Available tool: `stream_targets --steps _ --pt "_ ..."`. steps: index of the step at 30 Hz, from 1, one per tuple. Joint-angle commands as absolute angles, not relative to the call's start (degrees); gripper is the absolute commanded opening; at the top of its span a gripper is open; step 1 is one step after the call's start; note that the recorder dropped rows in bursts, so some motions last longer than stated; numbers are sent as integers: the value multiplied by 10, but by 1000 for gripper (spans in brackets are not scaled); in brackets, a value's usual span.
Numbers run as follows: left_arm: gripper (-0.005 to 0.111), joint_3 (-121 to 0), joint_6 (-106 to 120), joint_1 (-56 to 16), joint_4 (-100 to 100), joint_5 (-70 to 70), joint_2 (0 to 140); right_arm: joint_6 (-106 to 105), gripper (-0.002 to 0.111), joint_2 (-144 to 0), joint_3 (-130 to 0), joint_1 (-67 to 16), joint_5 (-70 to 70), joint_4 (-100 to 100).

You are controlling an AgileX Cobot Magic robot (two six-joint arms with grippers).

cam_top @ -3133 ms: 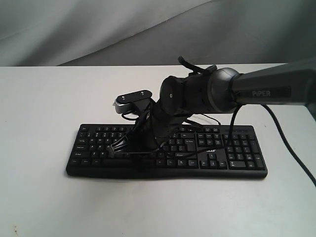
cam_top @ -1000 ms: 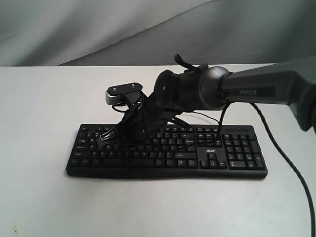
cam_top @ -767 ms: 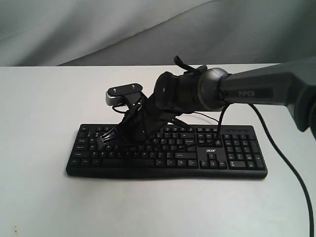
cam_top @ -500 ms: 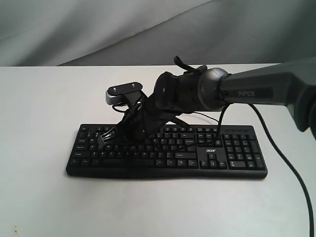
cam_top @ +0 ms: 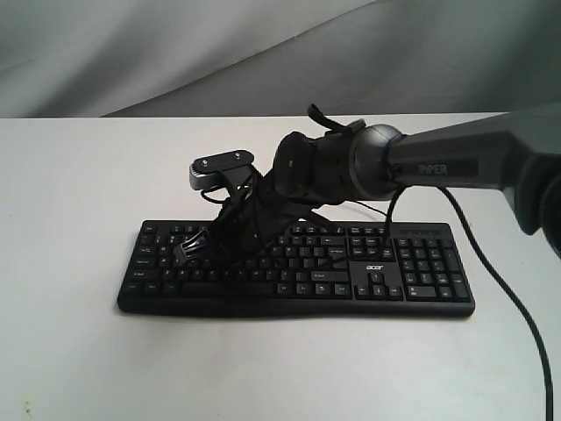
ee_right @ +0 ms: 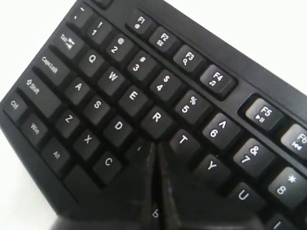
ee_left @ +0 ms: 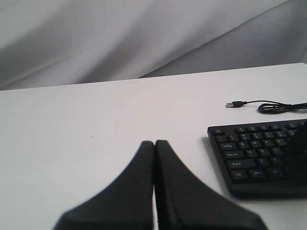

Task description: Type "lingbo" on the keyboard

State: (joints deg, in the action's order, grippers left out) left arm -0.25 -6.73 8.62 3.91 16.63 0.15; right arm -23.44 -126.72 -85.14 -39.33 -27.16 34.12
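The black keyboard lies across the white table, with its acer logo on the right part. My right arm reaches over its left half from the right. The right gripper is shut, its jaws pressed together with nothing between them. In the right wrist view the right gripper tips sit low over the keyboard, at the corner where R, T and F meet, and hide the keys beneath; whether they touch a key cannot be told. The left gripper is shut and empty, over bare table beside the keyboard end.
The keyboard's thin cable lies coiled on the table behind it, ending in a loose USB plug. A black robot cable trails over the table at the right. Grey cloth hangs behind the table.
Over three seconds my right gripper has moved left and a little toward the keyboard's back rows. In the last second it has only dipped slightly.
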Motion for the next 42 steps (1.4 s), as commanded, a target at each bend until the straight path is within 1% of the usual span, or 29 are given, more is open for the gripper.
stream_targets --steps 1,16,42 --pt "1 0 -70 87 34 164 0 -237 0 -1249 -854 -394 -280 329" --pt "1 0 -70 87 34 164 0 -203 0 -1242 -854 -394 -318 295" --pt "1 0 -70 87 34 164 0 -190 0 -1243 -854 -394 -334 285"
